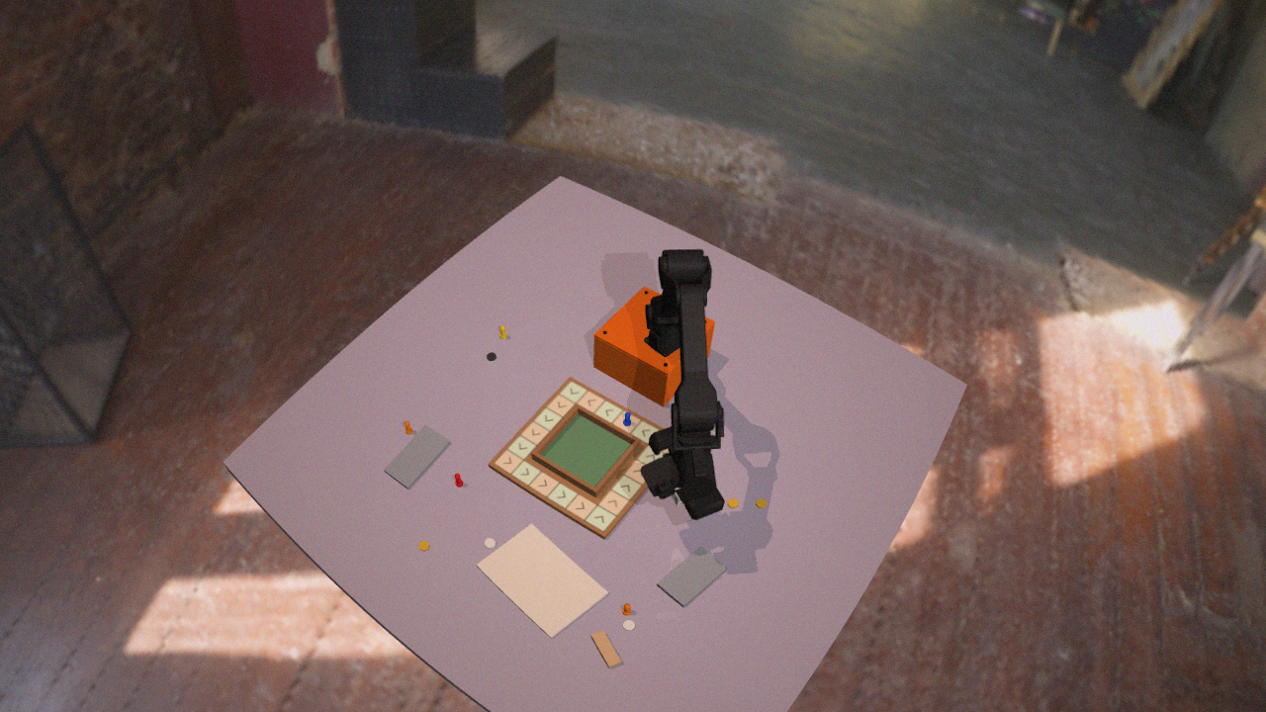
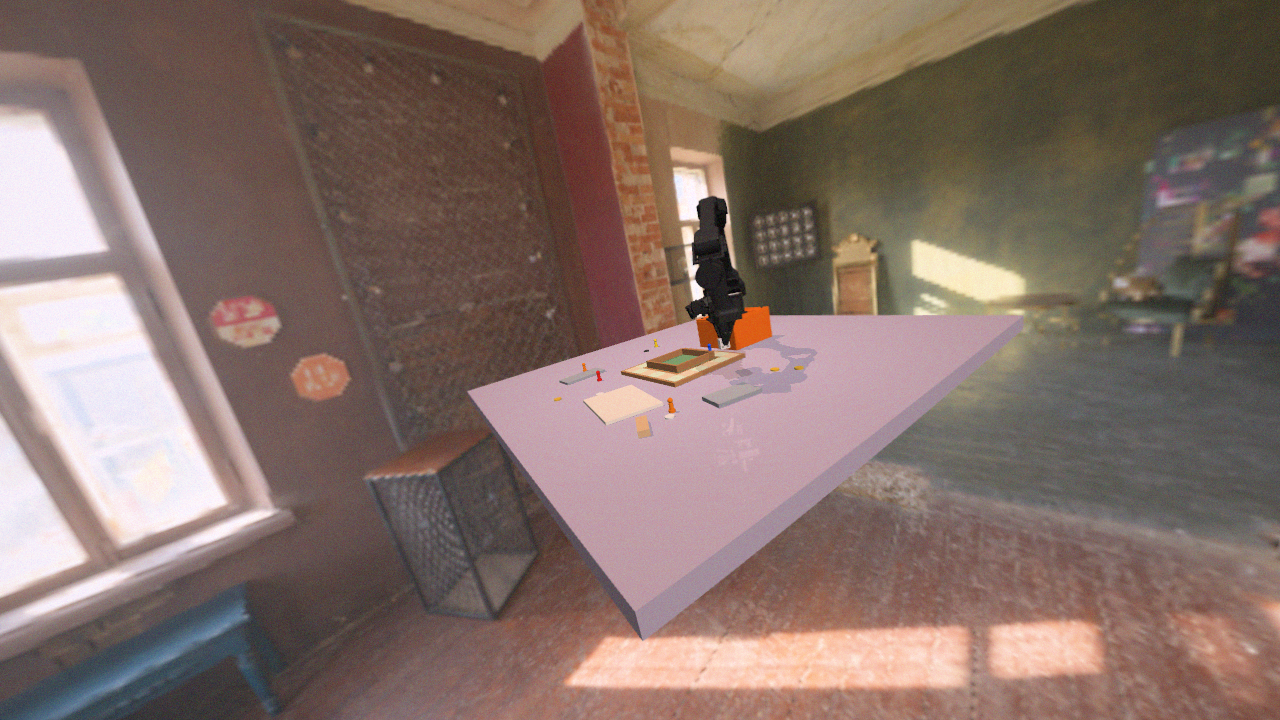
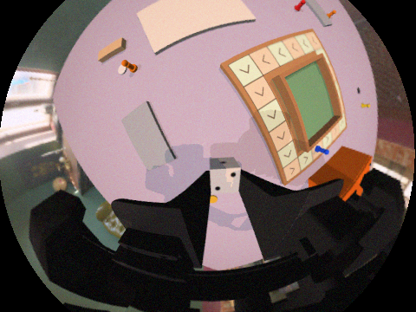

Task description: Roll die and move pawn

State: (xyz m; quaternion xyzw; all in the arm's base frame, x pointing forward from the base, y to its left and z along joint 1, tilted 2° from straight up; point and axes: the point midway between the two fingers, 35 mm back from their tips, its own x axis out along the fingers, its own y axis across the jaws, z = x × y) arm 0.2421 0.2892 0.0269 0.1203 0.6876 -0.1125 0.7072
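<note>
The fingers are clenched on the die point(image 3: 224, 175), which sits between their tips in the wrist view, lifted off the desk point(image 1: 823, 415) just outside the board point(image 1: 580, 457) on the side facing the desk's right edge. In the top view the arm hides the die.

Only the very tips seem to pinch the die, so the hold looks shallow. A quick swing toward the tray point(image 1: 586, 449) could let it twist or slip out, and it would then land on the desk or on the ring of squares rather than inside the green floor.

The tray has a raised brown rim. If the die is carried too low it could clip that rim and shove the board, which should stay put. If it is let go too low it may simply sit without rolling; too high or off-centre, and it may bounce over the rim.

The blue pawn point(image 1: 627, 418) stands on a square along the board's far side, close to the arm's base point(image 1: 635, 345). Its square lies near the likely path, so a low fingertip or wrist could knock it over or off its square, spoiling the count.

Two yellow discs point(image 1: 746, 502) lie on the desk just beside the arm, and a grey card point(image 1: 691, 577) lies nearer the desk's front edge; a dip downward could nudge these.
</note>
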